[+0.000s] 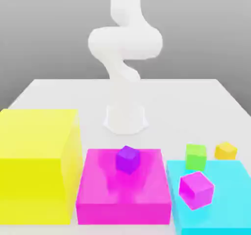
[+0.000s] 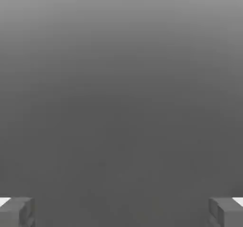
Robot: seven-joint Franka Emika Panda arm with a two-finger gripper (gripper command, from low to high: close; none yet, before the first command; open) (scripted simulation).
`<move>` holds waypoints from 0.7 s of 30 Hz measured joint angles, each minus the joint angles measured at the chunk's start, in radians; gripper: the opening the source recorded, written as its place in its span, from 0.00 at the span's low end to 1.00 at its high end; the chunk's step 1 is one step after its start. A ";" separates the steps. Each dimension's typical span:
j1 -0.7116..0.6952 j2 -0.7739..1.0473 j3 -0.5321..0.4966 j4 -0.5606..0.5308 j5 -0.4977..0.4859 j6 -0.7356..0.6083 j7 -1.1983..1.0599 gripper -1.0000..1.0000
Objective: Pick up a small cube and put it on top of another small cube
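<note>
Nearest the exterior view sit the big yellow block (image 1: 37,165), pink slab (image 1: 122,192) and blue slab (image 1: 215,204), the small orange-yellow cube (image 1: 226,151) waits behind by the green cube (image 1: 195,156), and the gripper (image 2: 121,212), spread wide and holding nothing, must first reach down for it.

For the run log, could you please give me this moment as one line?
claw: open, empty | orange-yellow cube: on table, untouched | green cube: beside it, apart | stacking: not yet done
</note>
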 joint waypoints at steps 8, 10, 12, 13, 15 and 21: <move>0.244 0.236 0.026 -0.119 0.045 0.141 -0.307 0.50; 0.300 0.293 0.039 -0.148 0.055 0.175 -0.382 0.50; 0.353 0.351 0.055 -0.177 0.064 0.210 -0.456 0.50; 0.378 0.379 0.064 -0.191 0.068 0.227 -0.492 0.50; 0.428 0.437 0.083 -0.220 0.074 0.262 -0.564 0.50; 0.552 0.609 0.162 -0.308 0.065 0.367 -0.759 0.50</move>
